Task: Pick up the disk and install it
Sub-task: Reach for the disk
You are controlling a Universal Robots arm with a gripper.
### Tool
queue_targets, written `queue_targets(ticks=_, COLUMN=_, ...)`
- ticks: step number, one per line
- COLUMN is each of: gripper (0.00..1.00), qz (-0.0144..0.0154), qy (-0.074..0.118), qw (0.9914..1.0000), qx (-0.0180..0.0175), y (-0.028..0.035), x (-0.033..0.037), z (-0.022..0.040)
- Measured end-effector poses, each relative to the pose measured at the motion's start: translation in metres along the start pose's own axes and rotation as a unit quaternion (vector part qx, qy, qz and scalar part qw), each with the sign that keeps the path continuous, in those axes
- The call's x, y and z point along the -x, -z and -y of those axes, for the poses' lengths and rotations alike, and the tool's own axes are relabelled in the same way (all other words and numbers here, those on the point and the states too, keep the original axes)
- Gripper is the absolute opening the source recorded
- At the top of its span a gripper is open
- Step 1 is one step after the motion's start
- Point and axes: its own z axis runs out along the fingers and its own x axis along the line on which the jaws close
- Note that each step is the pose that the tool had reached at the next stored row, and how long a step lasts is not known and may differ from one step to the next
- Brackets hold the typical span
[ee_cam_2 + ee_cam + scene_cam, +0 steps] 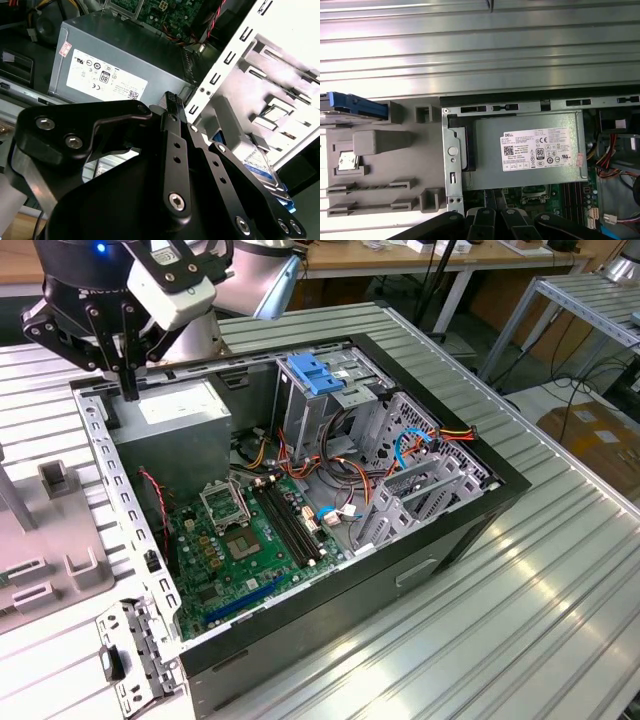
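Ribbed metal tabletop is carrying the grey fixture at the exterior view's nine o'clock, the disk slotted in it (probably stiff, light, shock-sensitive; best gripped by its blue rails). At ten o'clock the gripper is hovering, clenched on nothing.

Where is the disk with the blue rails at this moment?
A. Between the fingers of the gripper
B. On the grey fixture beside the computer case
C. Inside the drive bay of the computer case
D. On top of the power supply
B. In the first wrist view the disk sits on the grey fixture, outside the computer case. In the exterior view the gripper hangs over the power supply and carries nothing.
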Motion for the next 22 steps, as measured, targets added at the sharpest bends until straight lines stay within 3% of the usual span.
queue_targets(ticks=22, gripper=0.11, qz=0.0, qy=0.0, qw=1.0, qx=0.0, y=0.0002, x=-0.009, z=0.0007)
